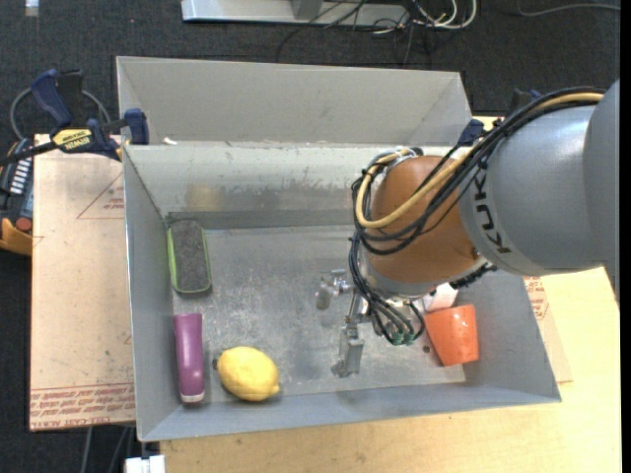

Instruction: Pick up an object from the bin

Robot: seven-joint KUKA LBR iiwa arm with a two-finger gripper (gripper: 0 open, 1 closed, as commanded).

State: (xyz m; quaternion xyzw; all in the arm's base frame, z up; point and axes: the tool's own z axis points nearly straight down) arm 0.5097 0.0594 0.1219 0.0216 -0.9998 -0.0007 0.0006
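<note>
- A yellow lemon [247, 373] lies close to the near edge of the bin [296, 180], left of centre. It is loose on the floor with open space around it, so it looks easy to reach from above.
- A purple tube [189, 357] lies lengthwise by the near-left corner, just beside the lemon and almost against the left wall. The wall would likely crowd a finger on that side.
- The gripper [338, 321] hangs low over bare floor in the middle of the bin, between the lemon and an orange cup [454, 335]. Its two metal fingers [348, 351] are spread apart with nothing between them, and no object has been gripped yet.
- The orange cup sits by the right wall, partly under the arm's wrist. It is the nearest thing to the gripper and probably the handiest candidate, though the fingers are not around it.
- A grey sponge [188, 257] with a green edge lies along the left wall farther back, well apart from the gripper.
- The arm [532, 195], with its orange cover [419, 220] and looped cables, reaches in over the right rim.
</note>
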